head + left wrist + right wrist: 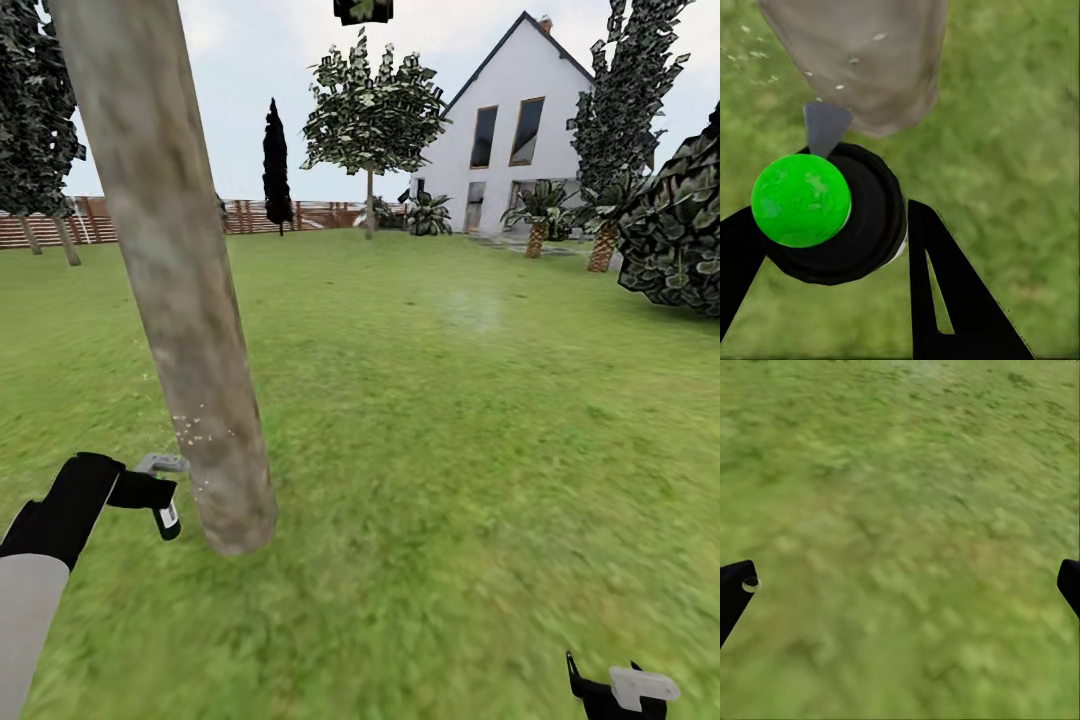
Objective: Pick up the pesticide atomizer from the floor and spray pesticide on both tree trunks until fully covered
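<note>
Head view: the left end effector (160,492) sits at about 8 o'clock in the frame, low over the lawn (450,420), closed around the pesticide atomizer (166,510). The atomizer's grey nozzle head (162,463) points toward the base of the near tree trunk (175,270), which stands just beside it and runs from the top edge at 11 o'clock down to the grass. Pale specks (200,432) lie on the lower bark near the nozzle.

Left wrist view: both black fingers (945,292) flank the atomizer's dark round body (870,225). A bright green cap (801,200) tops the atomizer, and the grey nozzle tip (823,127) is aimed at the trunk's base (870,60), close to it. White flecks (847,75) show on the bark and over the grass to one side.

Right end effector (615,695): at 5 o'clock in the head view, low near the frame edge. In the right wrist view its fingertips (735,592) sit at opposite edges of the picture, spread wide, with nothing between them but grass (900,525).

Background, head view: a white house (510,150) at 1 o'clock, a brown slat fence (290,215) along the far edge at 10 to 12 o'clock, a leafy tree (372,120) at 12 o'clock, a dark bush (680,230) at 3 o'clock.
</note>
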